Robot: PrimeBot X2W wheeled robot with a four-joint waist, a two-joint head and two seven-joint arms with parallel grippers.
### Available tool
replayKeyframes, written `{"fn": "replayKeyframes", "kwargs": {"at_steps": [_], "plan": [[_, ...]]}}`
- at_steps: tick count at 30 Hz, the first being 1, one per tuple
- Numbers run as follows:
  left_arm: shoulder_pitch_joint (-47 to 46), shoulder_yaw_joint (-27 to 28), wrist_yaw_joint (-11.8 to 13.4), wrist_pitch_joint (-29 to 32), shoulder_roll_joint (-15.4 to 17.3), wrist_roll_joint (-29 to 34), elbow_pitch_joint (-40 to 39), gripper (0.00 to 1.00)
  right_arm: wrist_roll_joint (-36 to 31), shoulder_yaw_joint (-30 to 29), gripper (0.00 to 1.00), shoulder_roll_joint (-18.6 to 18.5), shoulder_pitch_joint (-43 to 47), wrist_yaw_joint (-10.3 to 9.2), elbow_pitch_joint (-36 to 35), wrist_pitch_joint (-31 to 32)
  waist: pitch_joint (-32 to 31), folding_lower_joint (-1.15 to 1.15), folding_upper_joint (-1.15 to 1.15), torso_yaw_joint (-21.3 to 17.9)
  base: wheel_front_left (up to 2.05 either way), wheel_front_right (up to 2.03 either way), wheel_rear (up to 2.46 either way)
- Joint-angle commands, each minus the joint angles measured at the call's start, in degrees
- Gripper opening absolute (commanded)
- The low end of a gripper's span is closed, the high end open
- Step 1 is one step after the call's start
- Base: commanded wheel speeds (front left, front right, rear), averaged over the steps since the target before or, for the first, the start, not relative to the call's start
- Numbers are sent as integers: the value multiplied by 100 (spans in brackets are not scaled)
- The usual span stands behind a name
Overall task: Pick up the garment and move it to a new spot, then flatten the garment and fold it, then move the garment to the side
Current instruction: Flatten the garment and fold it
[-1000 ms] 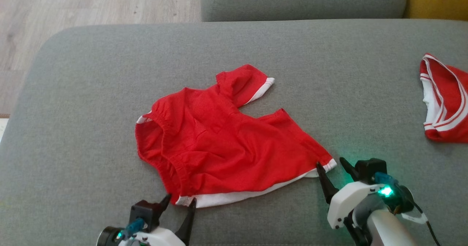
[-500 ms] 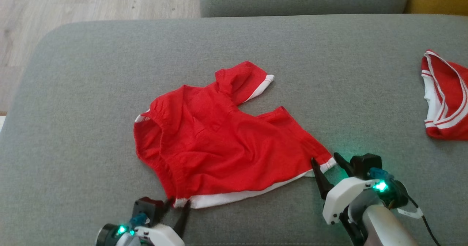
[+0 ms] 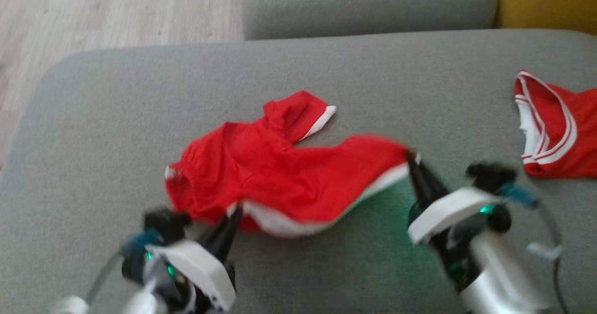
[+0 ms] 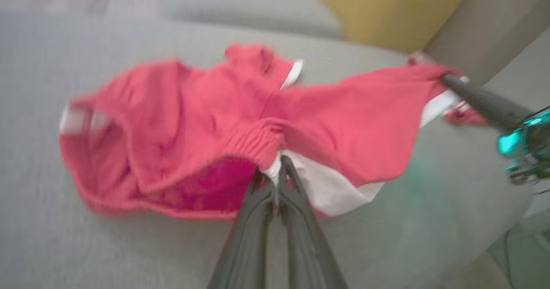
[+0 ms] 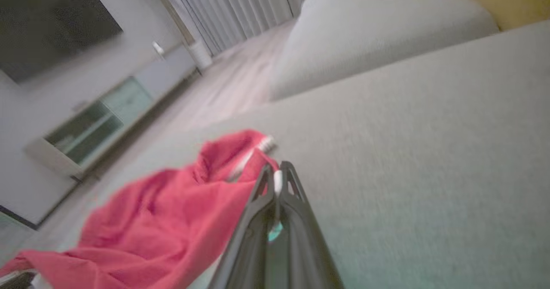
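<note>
Head view: left fingers (image 3: 224,232) and right fingers (image 3: 422,181) pinch the red garment (image 3: 280,178).

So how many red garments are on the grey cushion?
2. One red garment is in the middle, pinched at its hem by the left claw and the right claw. The second red garment lies at the right edge, partly cut off by the picture.

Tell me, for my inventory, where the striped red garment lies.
Head view: the striped red garment lies at the grey cushion's right edge, apart from the red shorts at centre.
</note>
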Motion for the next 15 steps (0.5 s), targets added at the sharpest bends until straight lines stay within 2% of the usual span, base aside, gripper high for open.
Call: {"fn": "replayKeyframes", "kwargs": {"at_steps": [1, 5, 8, 12, 13, 15], "plan": [[-238, 250, -41, 177, 101, -212, -673, 0, 323, -11, 0, -158, -178, -4, -618, 141, -81, 0, 0, -64, 0, 0, 0], [-360, 403, -77, 920, 166, -1180, -2433, 0, 1394, -670, 0, -359, 46, -4, -2308, 830, -204, 0, 0, -159, 0, 0, 0], [-654, 599, 36, 1377, 144, -1768, -3502, 0, 1818, -1288, 0, -352, 157, -4, -3442, 1390, -247, 0, 0, -247, 0, 0, 0], [-1323, 782, 384, 1931, 4, -2465, -4356, 0, 2100, -1946, 0, -169, 45, -4, -4660, 2153, -241, 0, 0, -373, 0, 0, 0], [-1323, 782, 384, 1931, 4, -2465, -4356, 0, 2100, -1946, 0, -169, 45, -4, -4660, 2153, -241, 0, 0, -373, 0, 0, 0], [-1737, 880, 639, 2161, -83, -2760, -4558, 0, 2236, -2184, 0, -77, -145, -4, -5115, 2516, -195, 0, 0, -456, 0, 0, 0]]}}
